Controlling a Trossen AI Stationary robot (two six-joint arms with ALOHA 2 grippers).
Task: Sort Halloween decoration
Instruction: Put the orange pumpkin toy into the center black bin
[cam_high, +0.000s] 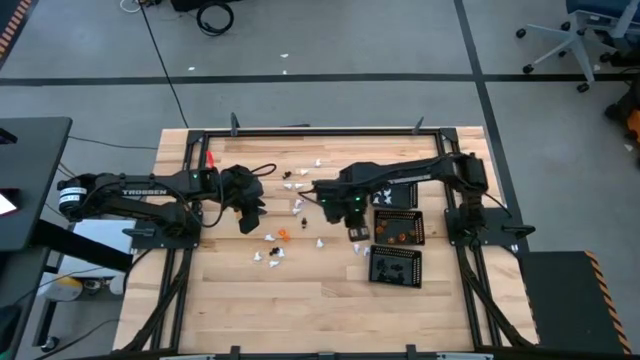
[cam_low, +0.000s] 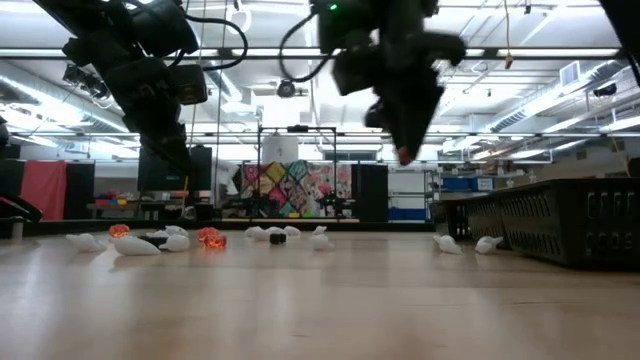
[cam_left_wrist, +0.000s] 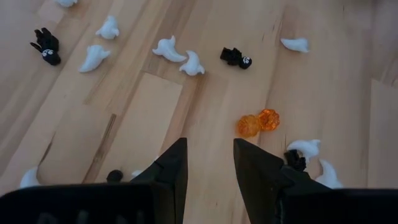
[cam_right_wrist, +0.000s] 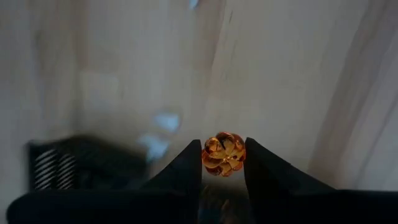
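Above the table's middle: right gripper (cam_right_wrist: 222, 163), jaws pinched on one orange trinket (cam_right_wrist: 224, 154), carried clear of the wood near the black trays (cam_high: 397, 245). Step in hand, as I judge it: an orange piece picked and on its way to a tray. The next move calls for carrying it over the right compartment and opening there; the middle tray (cam_high: 398, 227) seems to hold orange bits, though they are too small to be sure.

Left of centre: left gripper (cam_left_wrist: 210, 163), jaws narrowly apart and holding nothing, hovering over the scatter.

On the wood: remaining trinkets between the arms, namely white ghosts (cam_left_wrist: 171, 48), two orange pieces (cam_left_wrist: 259, 122) touching each other, and black figures (cam_left_wrist: 236, 57).

Hard to make out: tray contents; a white and a black piece half hidden behind the left finger (cam_left_wrist: 261, 174); the far tray, partly under the right arm.
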